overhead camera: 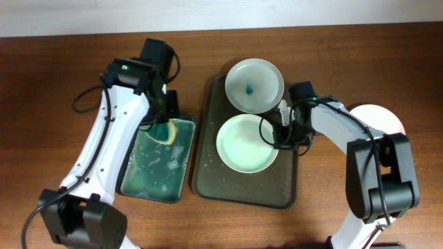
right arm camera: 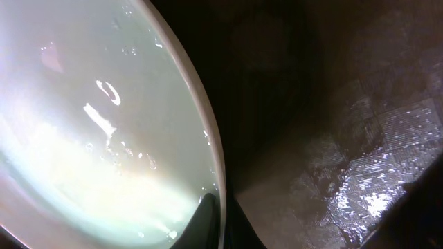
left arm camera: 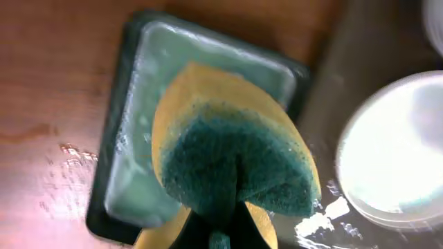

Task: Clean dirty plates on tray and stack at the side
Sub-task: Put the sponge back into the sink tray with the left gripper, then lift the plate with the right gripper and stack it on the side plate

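Two pincers are loaded. Your right pincer is closed on the rim of the plate, which lies on the tray to the pincer's left. That wet rim and thin bite could let it slip when lifted. Just ahead sits the smeared plate; a careless tilt would clip it. Your left pincer clamps the sponge over the basin, where it may drip.
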